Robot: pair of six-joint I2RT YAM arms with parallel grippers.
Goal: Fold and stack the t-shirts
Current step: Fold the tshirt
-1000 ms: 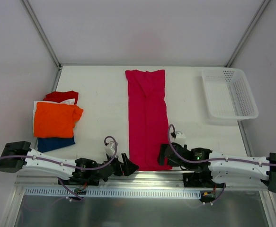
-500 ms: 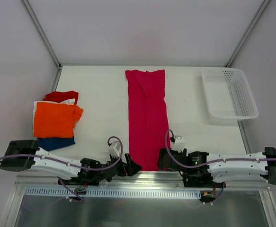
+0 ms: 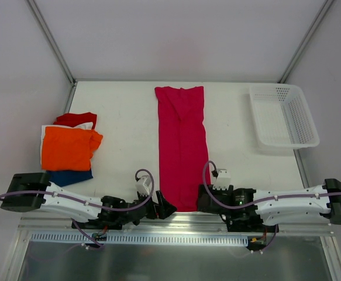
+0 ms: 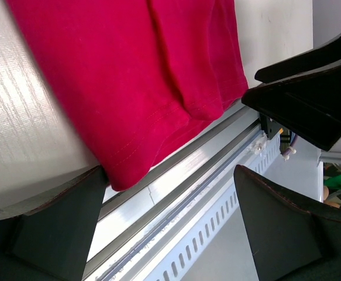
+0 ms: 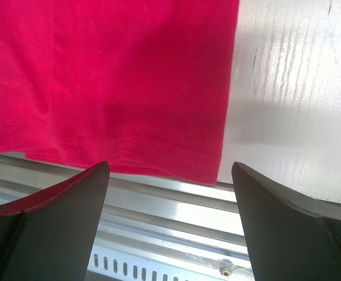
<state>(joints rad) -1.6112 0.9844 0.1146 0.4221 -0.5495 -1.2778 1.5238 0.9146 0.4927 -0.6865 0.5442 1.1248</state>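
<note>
A magenta-pink t-shirt lies as a long narrow strip down the middle of the table, its hem at the near edge. My left gripper is open at the hem's left corner, one finger touching the cloth in the left wrist view. My right gripper is open at the right corner. In the right wrist view the hem lies just beyond its spread jaws. At the left sits a stack of t-shirts with orange on top of white, red and dark blue.
A white perforated basket stands at the back right corner. A metal rail runs along the table's near edge, right under both grippers. Slanted frame posts rise at the back left and back right.
Both grippers have closed in on the hem's near corners: the left slid right, the right dropped toward the table edge. The shirt has not moved.
</note>
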